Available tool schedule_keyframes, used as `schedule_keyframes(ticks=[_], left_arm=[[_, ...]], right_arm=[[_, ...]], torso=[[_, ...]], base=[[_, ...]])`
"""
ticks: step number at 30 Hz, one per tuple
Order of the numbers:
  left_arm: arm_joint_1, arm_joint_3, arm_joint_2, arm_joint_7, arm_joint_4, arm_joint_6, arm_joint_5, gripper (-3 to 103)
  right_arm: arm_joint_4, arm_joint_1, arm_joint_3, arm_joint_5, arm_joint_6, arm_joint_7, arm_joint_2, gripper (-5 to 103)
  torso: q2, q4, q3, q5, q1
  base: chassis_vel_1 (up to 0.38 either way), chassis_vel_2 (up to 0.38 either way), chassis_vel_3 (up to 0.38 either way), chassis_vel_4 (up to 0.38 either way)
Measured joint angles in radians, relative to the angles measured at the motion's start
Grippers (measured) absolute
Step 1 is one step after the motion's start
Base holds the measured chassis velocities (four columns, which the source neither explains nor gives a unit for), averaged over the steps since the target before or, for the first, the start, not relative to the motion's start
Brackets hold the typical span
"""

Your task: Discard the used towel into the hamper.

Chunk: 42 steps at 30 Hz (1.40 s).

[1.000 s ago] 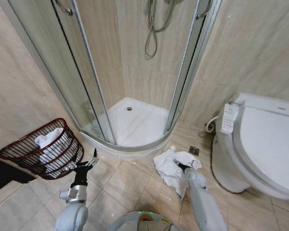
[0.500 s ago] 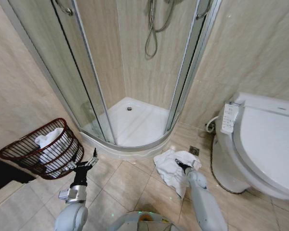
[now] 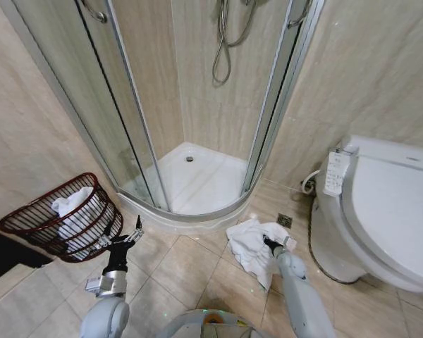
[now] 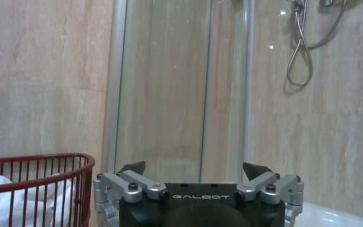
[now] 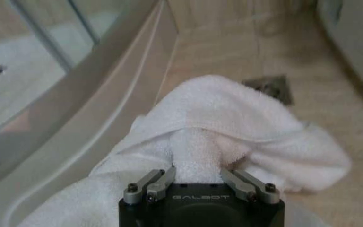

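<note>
The used towel (image 3: 245, 239) is a crumpled white cloth on the tiled floor between the shower base and the toilet. My right gripper (image 3: 269, 243) is down on it, and in the right wrist view the gripper (image 5: 197, 163) is shut on a raised fold of the towel (image 5: 232, 118). The hamper (image 3: 60, 218), a reddish-brown openwork basket, stands at the left by the wall with white cloth inside it. My left gripper (image 3: 123, 236) hangs open just right of the hamper (image 4: 36, 175), with nothing between its fingers (image 4: 133, 167).
The curved glass shower enclosure (image 3: 197, 204) with its raised white base rises directly ahead. A white toilet (image 3: 381, 211) fills the right side. A floor drain (image 3: 284, 220) lies just beyond the towel. Bare floor tiles (image 3: 183, 267) stretch between the hamper and the towel.
My right gripper has shifted slightly to the right on the towel, and the cloth has bunched up around it. The left arm and hamper have stayed put.
</note>
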Motion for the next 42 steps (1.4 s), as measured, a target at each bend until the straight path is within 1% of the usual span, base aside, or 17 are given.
schedule_keyframes(ticks=[2, 4, 5, 8, 9, 11, 12, 14, 15, 20, 21, 24, 26, 28, 33, 38, 42], left_arm=[[0.001, 0.002, 0.000, 0.001, 0.000, 0.000, 0.002, 100], [0.002, 0.003, -0.001, 0.002, 0.000, 0.000, 0.003, 100], [0.002, 0.003, -0.001, 0.002, 0.000, 0.000, 0.003, 100], [0.005, 0.002, 0.000, 0.002, 0.000, -0.004, 0.003, 100], [0.005, 0.002, 0.000, 0.002, 0.000, -0.004, 0.003, 100], [0.007, 0.002, 0.000, 0.002, 0.003, -0.009, 0.002, 100], [0.007, 0.002, 0.000, 0.002, 0.003, -0.009, 0.002, 100], [0.009, 0.002, -0.004, 0.002, 0.004, -0.014, 0.002, 100], [0.009, 0.002, -0.004, 0.002, 0.004, -0.014, 0.002, 100], [0.011, 0.007, -0.022, 0.003, 0.004, -0.016, 0.009, 100], [0.011, 0.007, -0.022, 0.003, 0.004, -0.016, 0.009, 100], [0.008, 0.014, -0.030, 0.007, 0.014, -0.015, 0.015, 100], [0.007, 0.016, -0.031, 0.012, 0.015, -0.009, 0.016, 100], [0.007, 0.018, -0.031, 0.034, 0.015, 0.004, 0.012, 100], [0.008, 0.020, -0.033, 0.062, 0.014, 0.012, 0.015, 100], [0.008, 0.020, -0.032, 0.067, 0.019, 0.013, 0.021, 100], [0.008, 0.020, -0.032, 0.067, 0.027, 0.008, 0.023, 100]], right_arm=[[0.025, -0.013, 0.000, -0.009, 0.015, 0.008, -0.002, 14], [0.098, -0.050, 0.002, -0.058, 0.052, 0.018, -0.003, 14], [0.098, -0.050, 0.002, -0.058, 0.052, 0.018, -0.003, 14], [0.242, -0.135, 0.005, -0.173, 0.114, 0.028, 0.010, 14], [0.242, -0.135, 0.005, -0.173, 0.114, 0.028, 0.010, 14], [0.336, -0.194, 0.001, -0.217, 0.141, 0.048, 0.024, 14], [0.336, -0.194, 0.001, -0.217, 0.141, 0.048, 0.024, 14], [0.447, -0.254, -0.004, -0.235, 0.147, 0.052, 0.031, 14], [0.447, -0.254, -0.004, -0.235, 0.147, 0.052, 0.031, 14], [0.636, -0.343, 0.012, -0.260, 0.155, 0.043, 0.016, 14], [0.636, -0.343, 0.012, -0.260, 0.155, 0.043, 0.016, 14], [0.712, -0.400, 0.040, -0.332, 0.223, 0.012, 0.016, 14], [0.731, -0.418, 0.046, -0.354, 0.242, 0.001, 0.019, 14], [0.770, -0.448, 0.049, -0.369, 0.260, -0.009, 0.025, 14], [0.835, -0.478, 0.042, -0.381, 0.266, -0.011, 0.040, 14], [0.912, -0.506, 0.011, -0.415, 0.268, -0.013, 0.054, 14], [0.968, -0.531, -0.014, -0.412, 0.256, -0.023, 0.061, 14]], torso=[[0.000, 0.0000, 0.000, 0.0000, 0.000], [0.000, 0.0000, 0.000, -0.0001, 0.000], [0.000, 0.0000, 0.000, -0.0001, 0.000], [0.000, -0.0001, 0.000, 0.0000, 0.000], [0.000, -0.0001, 0.000, 0.0000, 0.000], [0.000, -0.0001, 0.000, -0.0002, 0.000], [0.000, -0.0001, 0.000, -0.0002, 0.000], [0.000, -0.0001, 0.000, -0.0002, 0.000], [0.000, -0.0001, 0.000, -0.0002, 0.000], [0.000, 0.0000, 0.000, -0.0004, 0.000], [0.000, 0.0000, 0.000, -0.0004, 0.000], [0.000, 0.0000, 0.000, -0.0004, 0.000], [0.000, 0.0000, 0.000, -0.0002, 0.000], [0.000, -0.0002, 0.000, -0.0003, 0.000], [0.000, -0.0002, 0.000, -0.0002, 0.000], [0.000, 0.0000, 0.000, -0.0003, 0.000], [0.000, -0.0001, 0.000, -0.0005, 0.000]], base=[[0.000, 0.000, 0.000, 0.000], [0.000, 0.000, 0.000, 0.000], [0.000, 0.000, 0.000, 0.000], [0.000, 0.000, 0.000, 0.000], [0.000, 0.000, 0.000, 0.000], [0.000, 0.000, 0.000, 0.000], [0.000, 0.000, 0.000, 0.000], [0.000, 0.000, 0.000, 0.000], [0.000, 0.000, 0.000, 0.000], [0.000, 0.000, 0.000, 0.000], [0.000, 0.000, 0.000, 0.000], [0.000, 0.000, 0.000, 0.000], [0.000, 0.000, 0.000, 0.000], [0.000, 0.000, 0.000, 0.000], [0.000, 0.000, 0.000, 0.000], [0.018, 0.019, 0.022, 0.013], [0.052, 0.037, 0.057, 0.035]])
